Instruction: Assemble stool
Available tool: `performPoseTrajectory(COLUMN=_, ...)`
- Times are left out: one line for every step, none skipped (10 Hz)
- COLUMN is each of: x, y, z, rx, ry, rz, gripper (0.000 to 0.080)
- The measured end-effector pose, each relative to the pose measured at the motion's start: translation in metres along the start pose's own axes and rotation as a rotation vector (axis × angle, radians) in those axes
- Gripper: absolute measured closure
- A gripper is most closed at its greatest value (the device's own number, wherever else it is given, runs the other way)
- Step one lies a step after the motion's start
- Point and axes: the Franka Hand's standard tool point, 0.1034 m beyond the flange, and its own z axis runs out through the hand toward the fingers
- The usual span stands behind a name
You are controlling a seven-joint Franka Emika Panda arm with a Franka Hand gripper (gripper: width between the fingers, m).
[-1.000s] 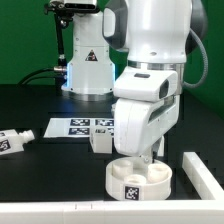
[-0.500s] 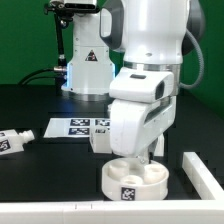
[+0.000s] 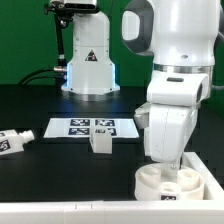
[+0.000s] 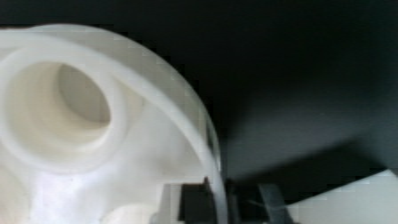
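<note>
The stool's round white seat disc (image 3: 172, 182) lies on the black table at the front of the exterior view's right, a tag on its front. My gripper (image 3: 164, 163) reaches down onto it from above and is shut on its rim. In the wrist view the seat (image 4: 89, 120) fills the left half of the picture, with a round socket in it, and its thin rim wall runs between my gripper's (image 4: 222, 205) jaws. One white block leg (image 3: 100, 142) stands near the table's middle. Another leg (image 3: 12, 141) lies at the exterior view's left edge.
The marker board (image 3: 85, 127) lies flat behind the middle leg. A white robot base (image 3: 88, 65) with cables stands at the back. A white bar (image 3: 200, 162) lies just behind the seat at the right edge.
My arm has moved toward the exterior view's right, dragging the seat disc with it. The middle leg, partly hidden before, now stands in plain view.
</note>
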Motion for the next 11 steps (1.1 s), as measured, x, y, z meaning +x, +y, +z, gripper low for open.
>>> performPoseTrajectory(x=-0.001, y=0.0, z=0.002, rx=0.006, ry=-0.005, rz=0.0, gripper=0.0775)
performPoseTrajectory(x=-0.001, y=0.0, z=0.002, rx=0.006, ry=-0.005, rz=0.002, gripper=0.0775)
performPoseTrajectory(x=-0.001, y=0.0, z=0.002, rx=0.006, ry=-0.006, rz=0.002, gripper=0.0775)
performPoseTrajectory(x=-0.002, y=0.0, z=0.002, rx=0.007, ry=-0.006, rz=0.002, gripper=0.0606)
performPoseTrajectory(x=-0.002, y=0.0, z=0.0, rx=0.008, ry=-0.008, rz=0.002, gripper=0.0606)
performPoseTrajectory(x=-0.001, y=0.003, z=-0.011, rx=0.007, ry=-0.013, rz=0.002, gripper=0.041)
performPoseTrajectory(x=0.0, y=0.006, z=-0.024, rx=0.0, ry=-0.012, rz=0.003, gripper=0.0272)
performPoseTrajectory(x=-0.002, y=0.008, z=-0.033, rx=-0.01, ry=-0.008, rz=0.005, gripper=0.0188)
performPoseTrajectory(x=-0.003, y=0.005, z=-0.04, rx=-0.024, ry=0.005, rz=0.125, gripper=0.0188)
performPoseTrajectory(x=-0.004, y=-0.006, z=-0.043, rx=-0.034, ry=0.016, rz=0.285, gripper=0.0157)
performPoseTrajectory(x=0.001, y=-0.012, z=-0.039, rx=-0.032, ry=0.016, rz=0.335, gripper=0.0151)
